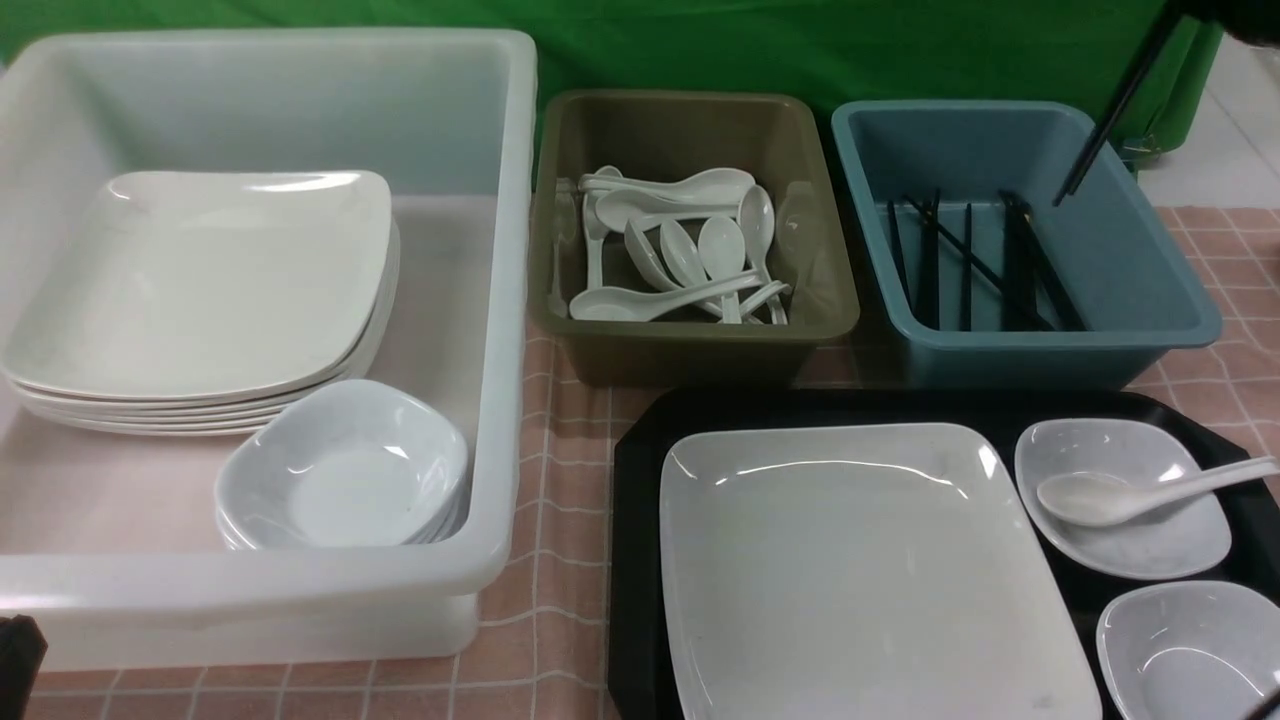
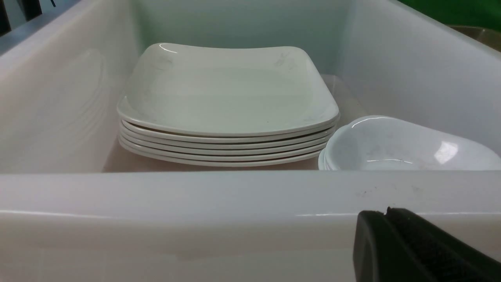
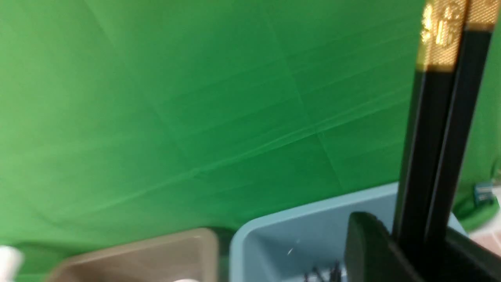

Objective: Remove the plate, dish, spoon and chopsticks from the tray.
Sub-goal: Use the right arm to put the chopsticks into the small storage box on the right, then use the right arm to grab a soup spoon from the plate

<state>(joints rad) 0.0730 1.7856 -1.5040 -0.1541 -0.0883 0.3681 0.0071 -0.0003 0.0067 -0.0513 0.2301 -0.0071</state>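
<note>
We see a glossy white plate [image 1: 870, 570] and spoon [image 1: 1140, 492] catching highlights; the tray [image 1: 632, 520] looks like black plastic. The chopsticks [image 3: 434, 156] look smooth and black, with a gold embossed band (finely textured). The white tub [image 1: 505, 300] is smooth translucent plastic; the backdrop [image 1: 700, 50] is creased, matt green cloth.

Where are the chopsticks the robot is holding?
In the front view, the chopsticks hang tilted at the far right, tips over the blue tub, clamped in the right arm's jaws.
</note>
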